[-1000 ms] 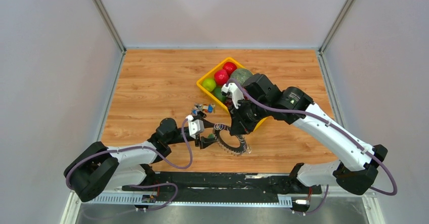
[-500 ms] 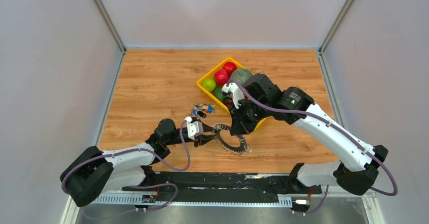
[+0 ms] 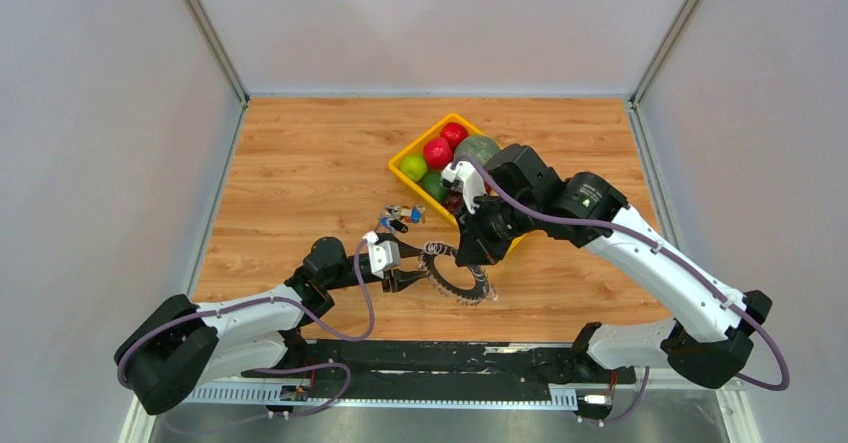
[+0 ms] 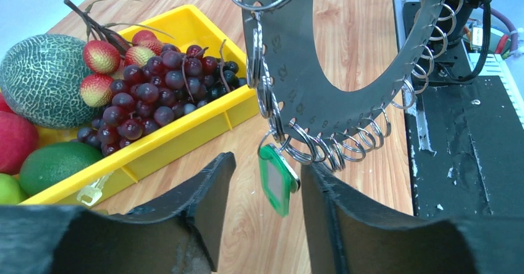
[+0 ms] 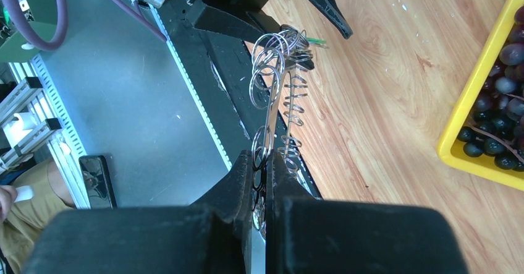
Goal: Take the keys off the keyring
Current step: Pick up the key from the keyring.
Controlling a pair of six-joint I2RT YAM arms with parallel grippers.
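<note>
Left end effector closing, straddling green tag on keyring.

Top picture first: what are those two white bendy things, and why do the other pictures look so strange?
They are two robot arms bolted to a wooden table. The top picture looks down from above; the other two come from cameras on each wrist, so black fingers show up close. On the table sit a yellow tray of fruit and a small bunch of coloured keys. The right end effector pinches the keyring, a big dark ring edged with little metal loops. The left end effector is open, one finger on each side of the dangling green tag.
</note>
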